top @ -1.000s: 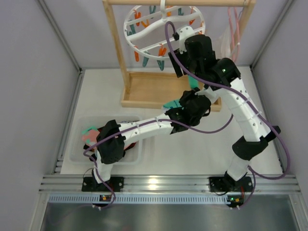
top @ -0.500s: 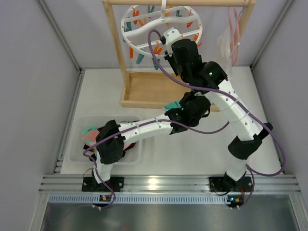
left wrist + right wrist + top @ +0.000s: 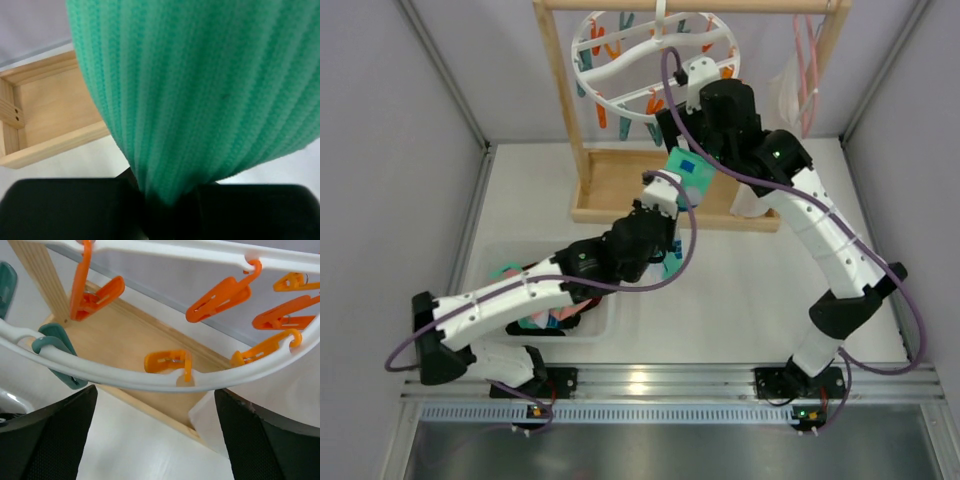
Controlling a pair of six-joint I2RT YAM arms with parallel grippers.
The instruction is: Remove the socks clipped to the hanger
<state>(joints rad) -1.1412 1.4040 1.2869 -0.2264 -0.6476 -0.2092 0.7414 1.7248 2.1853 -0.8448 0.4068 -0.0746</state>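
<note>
My left gripper (image 3: 672,196) is shut on a teal-green sock (image 3: 686,170) and holds it up in front of the wooden rack. In the left wrist view that sock (image 3: 200,90) fills the frame, pinched at the bottom in the left gripper (image 3: 167,197). I cannot tell whether a peg still holds it. The white ring hanger (image 3: 655,60) hangs from the rack's top bar with orange and teal pegs. My right gripper (image 3: 672,118) is open just under the ring. In the right wrist view the right gripper (image 3: 155,392) brackets the hanger's rim (image 3: 125,377) and an empty orange peg (image 3: 167,360).
A clear bin (image 3: 490,255) at the front left holds teal and pink socks (image 3: 535,318). The wooden rack's base tray (image 3: 620,185) lies under the hanger. A pink clothes hanger (image 3: 810,60) and a white garment (image 3: 785,92) hang at the right.
My left arm has folded back to the left, and its gripper has moved left with the teal-green sock. My right gripper swung left, then back right under the ring.
</note>
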